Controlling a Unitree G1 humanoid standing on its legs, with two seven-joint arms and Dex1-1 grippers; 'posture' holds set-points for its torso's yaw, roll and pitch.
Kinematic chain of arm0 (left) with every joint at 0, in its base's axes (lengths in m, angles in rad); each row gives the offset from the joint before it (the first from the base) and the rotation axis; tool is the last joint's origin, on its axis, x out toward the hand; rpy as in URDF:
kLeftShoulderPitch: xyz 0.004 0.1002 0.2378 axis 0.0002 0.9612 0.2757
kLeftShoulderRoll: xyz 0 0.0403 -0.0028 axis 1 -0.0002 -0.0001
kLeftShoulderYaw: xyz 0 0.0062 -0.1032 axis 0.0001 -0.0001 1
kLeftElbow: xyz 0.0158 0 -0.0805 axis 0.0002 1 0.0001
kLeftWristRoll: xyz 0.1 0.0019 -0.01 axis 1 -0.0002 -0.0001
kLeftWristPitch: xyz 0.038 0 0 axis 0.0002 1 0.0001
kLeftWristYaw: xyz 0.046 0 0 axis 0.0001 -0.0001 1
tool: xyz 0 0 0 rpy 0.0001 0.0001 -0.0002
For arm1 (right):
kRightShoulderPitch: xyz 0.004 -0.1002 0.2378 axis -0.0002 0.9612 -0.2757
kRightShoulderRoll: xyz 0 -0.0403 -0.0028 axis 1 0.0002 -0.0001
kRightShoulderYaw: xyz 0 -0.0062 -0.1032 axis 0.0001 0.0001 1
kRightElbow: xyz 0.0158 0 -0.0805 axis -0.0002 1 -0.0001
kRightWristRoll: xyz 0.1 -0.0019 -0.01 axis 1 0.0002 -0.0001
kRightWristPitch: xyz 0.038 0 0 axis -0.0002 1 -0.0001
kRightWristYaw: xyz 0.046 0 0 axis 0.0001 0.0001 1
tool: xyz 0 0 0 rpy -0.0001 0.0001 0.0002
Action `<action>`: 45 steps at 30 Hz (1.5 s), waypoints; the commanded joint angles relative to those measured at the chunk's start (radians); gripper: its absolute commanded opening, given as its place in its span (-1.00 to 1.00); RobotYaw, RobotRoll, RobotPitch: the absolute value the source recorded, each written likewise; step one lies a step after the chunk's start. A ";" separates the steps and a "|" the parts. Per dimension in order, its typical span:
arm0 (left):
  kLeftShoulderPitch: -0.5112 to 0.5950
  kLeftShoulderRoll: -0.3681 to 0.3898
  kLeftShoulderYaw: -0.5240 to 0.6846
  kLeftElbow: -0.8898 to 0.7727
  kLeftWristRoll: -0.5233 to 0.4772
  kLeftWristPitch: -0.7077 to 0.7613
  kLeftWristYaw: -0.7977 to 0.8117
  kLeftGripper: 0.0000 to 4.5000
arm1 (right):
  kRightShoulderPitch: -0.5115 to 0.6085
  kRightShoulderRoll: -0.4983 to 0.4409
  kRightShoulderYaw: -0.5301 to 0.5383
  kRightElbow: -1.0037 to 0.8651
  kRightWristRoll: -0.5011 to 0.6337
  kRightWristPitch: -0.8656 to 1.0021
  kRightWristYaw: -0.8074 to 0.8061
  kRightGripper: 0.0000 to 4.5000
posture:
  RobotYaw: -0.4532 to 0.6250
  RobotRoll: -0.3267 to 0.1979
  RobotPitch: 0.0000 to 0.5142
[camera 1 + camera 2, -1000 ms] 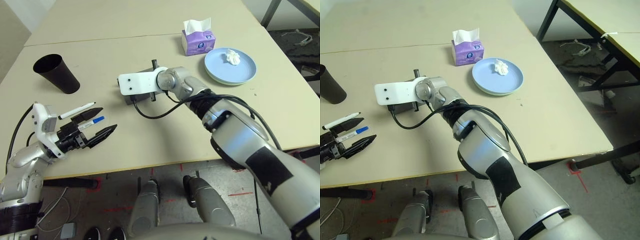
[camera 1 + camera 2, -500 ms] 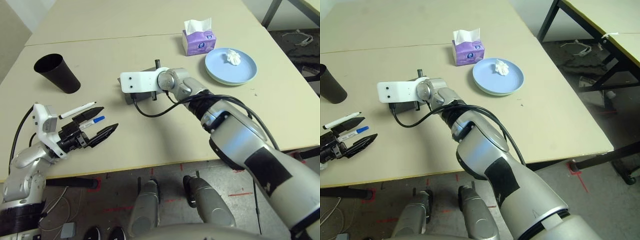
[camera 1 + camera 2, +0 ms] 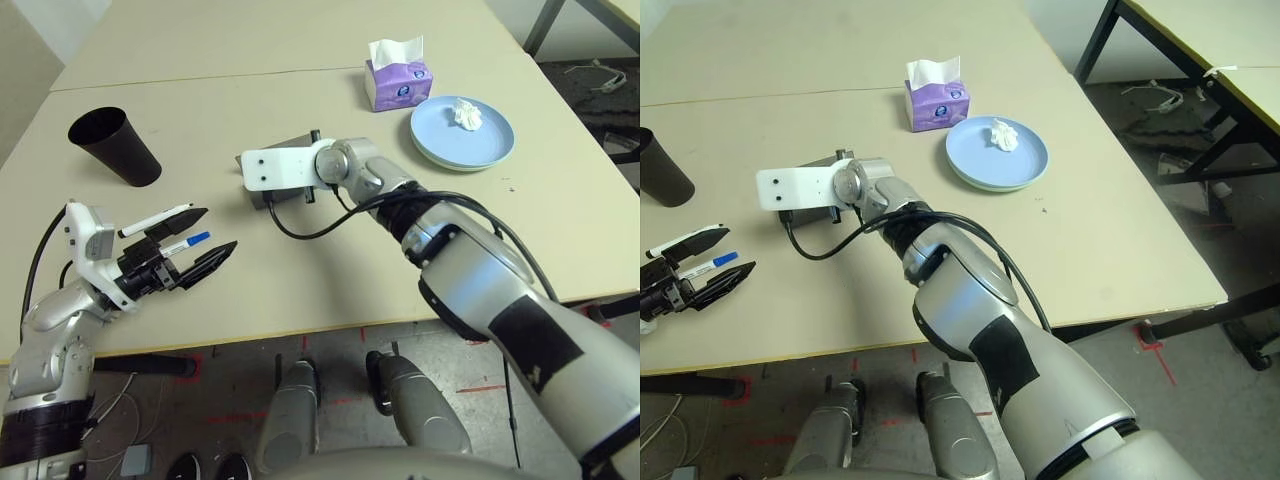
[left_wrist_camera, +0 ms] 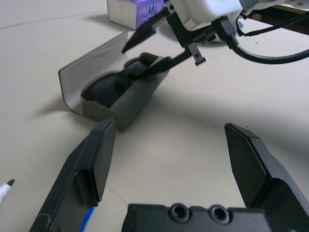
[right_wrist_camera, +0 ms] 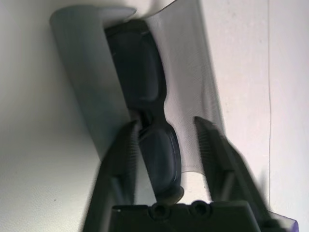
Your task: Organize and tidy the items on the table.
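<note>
Sunglasses (image 5: 149,111) lie inside the open grey glasses case (image 4: 108,92) mid-surface (image 3: 300,290). At far left, the left tool (image 3: 195,245) hovers with fingers spread beside two markers (image 3: 160,230). The right tool (image 5: 166,140) straddles the sunglasses, fingers apart.

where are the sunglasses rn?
The black sunglasses lie inside the open grey glasses case mid-table, in front of the purple tissue box, with the right end effector straddling them.

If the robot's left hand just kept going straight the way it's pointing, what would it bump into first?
Probably the open grey glasses case holding the black sunglasses, where the right hand is; the bare table lies between, though depth is uncertain.
</note>
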 commanded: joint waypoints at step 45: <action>0.013 0.013 0.040 0.065 0.049 -0.019 0.042 1.00 | 0.786 -0.529 -0.705 -0.495 0.936 -0.315 0.874 0.98 | -0.35 0.25 -0.12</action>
